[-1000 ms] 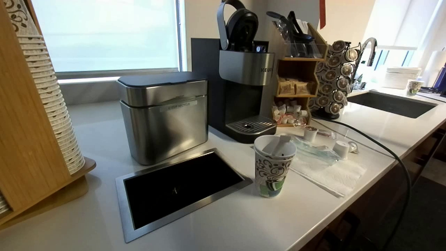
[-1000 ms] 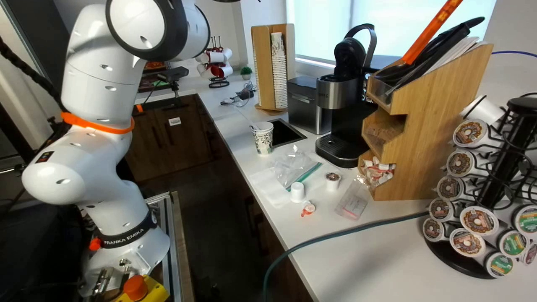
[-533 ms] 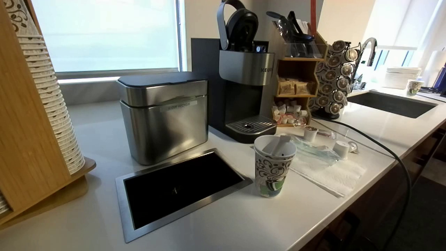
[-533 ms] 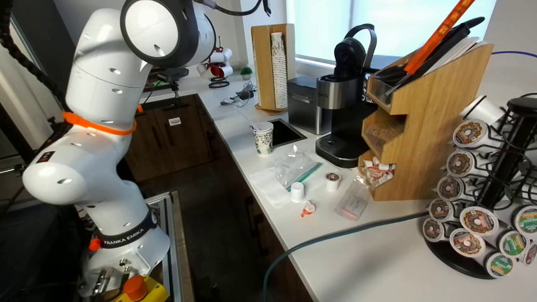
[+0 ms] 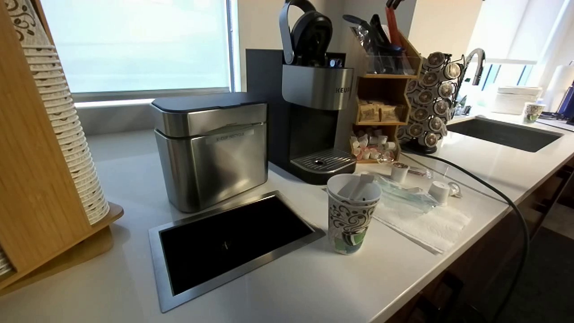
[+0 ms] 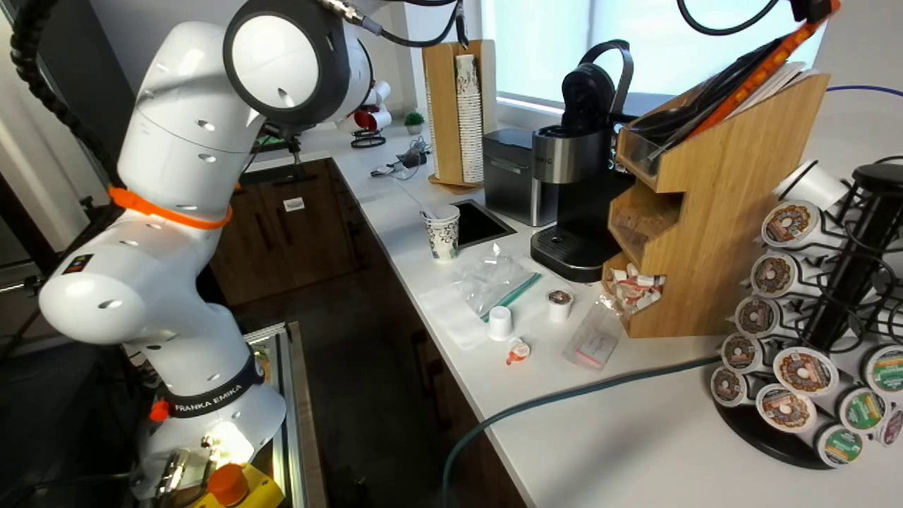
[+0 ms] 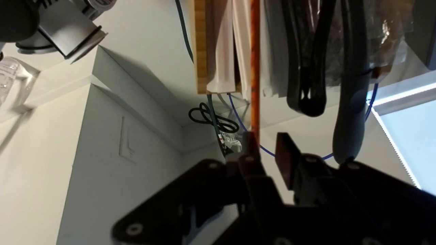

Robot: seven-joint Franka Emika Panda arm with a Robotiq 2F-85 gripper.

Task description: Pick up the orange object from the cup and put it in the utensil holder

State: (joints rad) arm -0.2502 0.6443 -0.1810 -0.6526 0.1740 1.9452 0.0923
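Seeing orange stick leaning in top bin of wooden utensil caddy; judge it placed, down to the release step. Reading pincer as spread apart, with stick's upper end right by one finger (touching or not, can't tell). On retreat, watch for sideways drift: could drag stick out or snag thick black handle nearby. Can't see stick's lower end, buried in bin. In both exterior views, get only a cropped bit of pincer; in wrist view, get it dark and blurred.
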